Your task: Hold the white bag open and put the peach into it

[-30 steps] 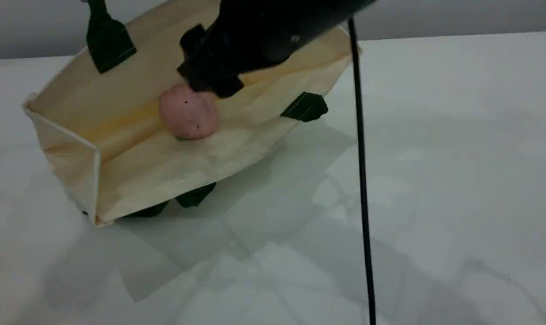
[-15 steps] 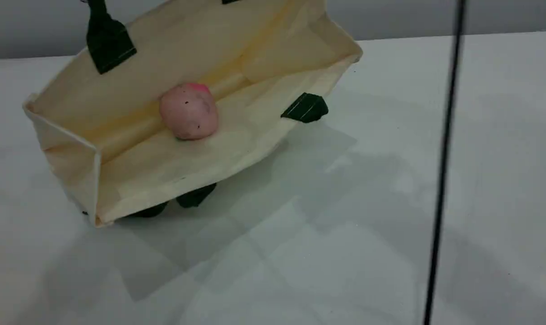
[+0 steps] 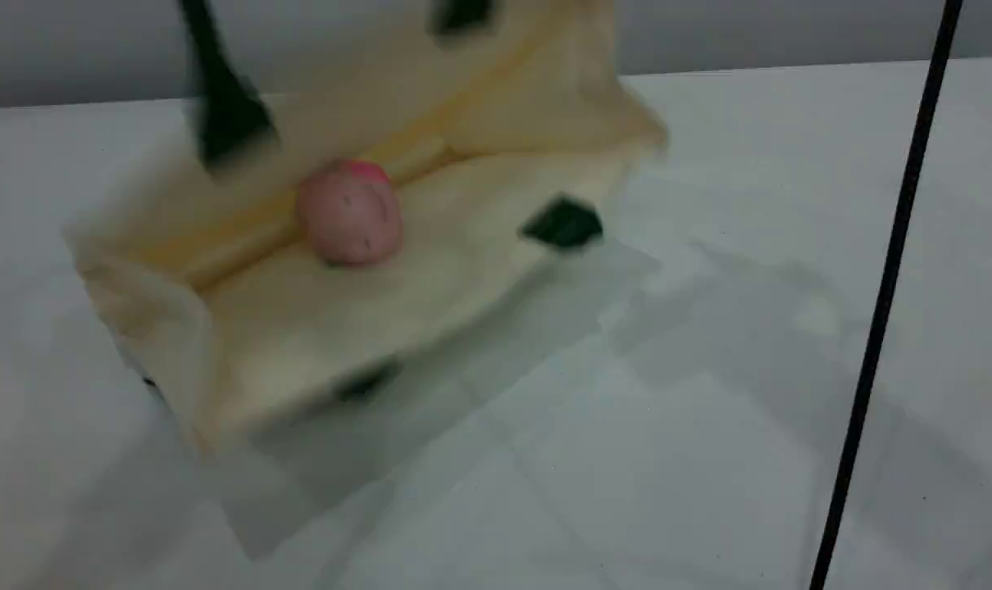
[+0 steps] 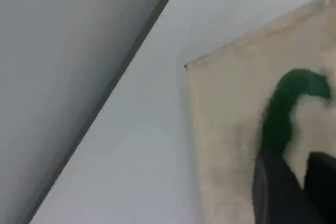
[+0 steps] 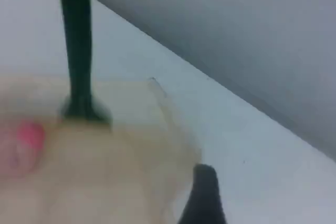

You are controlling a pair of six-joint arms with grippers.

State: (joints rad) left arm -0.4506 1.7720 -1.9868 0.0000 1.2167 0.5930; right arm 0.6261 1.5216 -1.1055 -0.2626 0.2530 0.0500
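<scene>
The peach [image 3: 350, 213] rests inside the white bag [image 3: 430, 270] at the far left of the table [image 3: 709, 369]; my right end effector [image 5: 205, 198] stands apart, holding nothing, while my left end effector [image 4: 296, 192] grips the rope handle [image 4: 283, 108], which it should let down gently.

Bag mouth: white bag [image 3: 430, 270] lies on its side, gaping toward the camera; broad way in over the low near wall.
Inside: peach [image 3: 350, 213] sits in the middle fold, room on either side.
Rear left: rope handle [image 3: 225, 115] stands up, barring that corner.
Right side: open worktop [image 3: 709, 369], then a black cable [image 3: 877, 328] slanting across.
Front: open worktop.
</scene>
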